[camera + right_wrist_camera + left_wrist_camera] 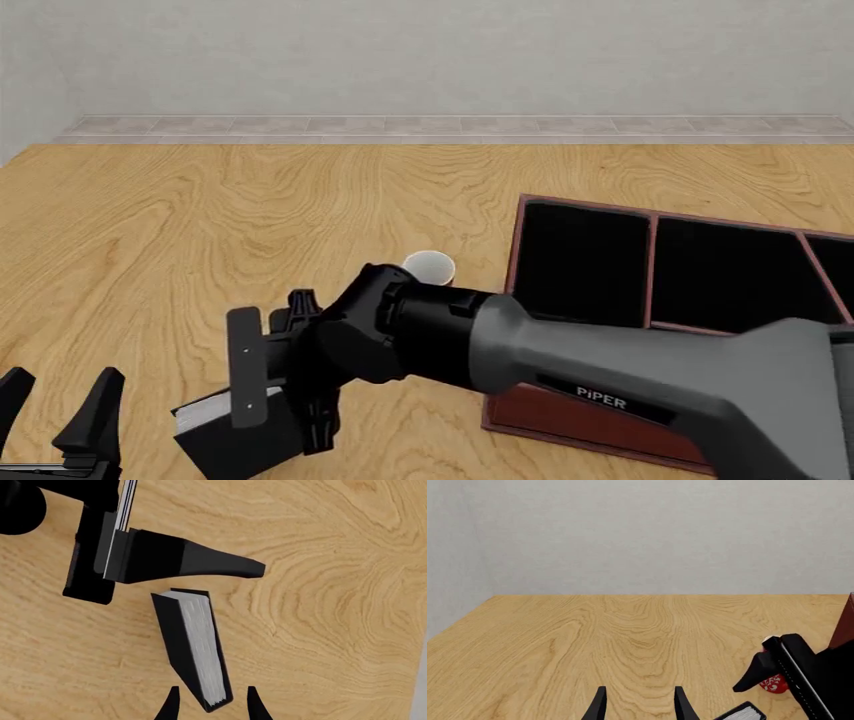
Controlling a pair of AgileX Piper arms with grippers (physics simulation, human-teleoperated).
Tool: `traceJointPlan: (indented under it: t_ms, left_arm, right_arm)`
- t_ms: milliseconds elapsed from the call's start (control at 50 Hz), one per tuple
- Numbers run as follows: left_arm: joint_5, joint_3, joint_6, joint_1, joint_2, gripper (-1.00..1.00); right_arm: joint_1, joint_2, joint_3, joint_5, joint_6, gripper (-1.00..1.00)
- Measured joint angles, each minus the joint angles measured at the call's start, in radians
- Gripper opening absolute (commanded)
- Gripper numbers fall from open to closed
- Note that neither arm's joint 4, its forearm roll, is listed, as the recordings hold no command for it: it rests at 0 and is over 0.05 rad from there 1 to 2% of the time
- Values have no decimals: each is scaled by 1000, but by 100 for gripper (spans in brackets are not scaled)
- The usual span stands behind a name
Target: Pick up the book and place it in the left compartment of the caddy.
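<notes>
The black book (pixel 230 437) with white page edges lies on the wooden table near the front left; the right wrist view shows its page edge (pixel 200 645) tilted. My right gripper (pixel 276 416) reaches down over it, open, its fingertips (pixel 172 702) on either side of the book's near end with gaps showing. My left gripper (pixel 60 392) stands open and empty beside the book, and it holds nothing in its own view (pixel 639 705). The dark red caddy (pixel 587 428) sits at the right, its left compartment (pixel 581 262) black inside.
A red can (pixel 430 267) with a white top stands just left of the caddy, behind the right arm; it also shows past the right gripper (pixel 774 684). One finger of the left gripper (pixel 213 564) lies close beyond the book.
</notes>
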Motion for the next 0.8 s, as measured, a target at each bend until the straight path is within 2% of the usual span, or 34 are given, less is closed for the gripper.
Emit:
traceJointPlan:
  t_ms: [800]
  left_arm:
    - [0, 0, 0, 0, 0, 100]
  right_arm:
    - [-5, 36, -7, -5, 10, 100]
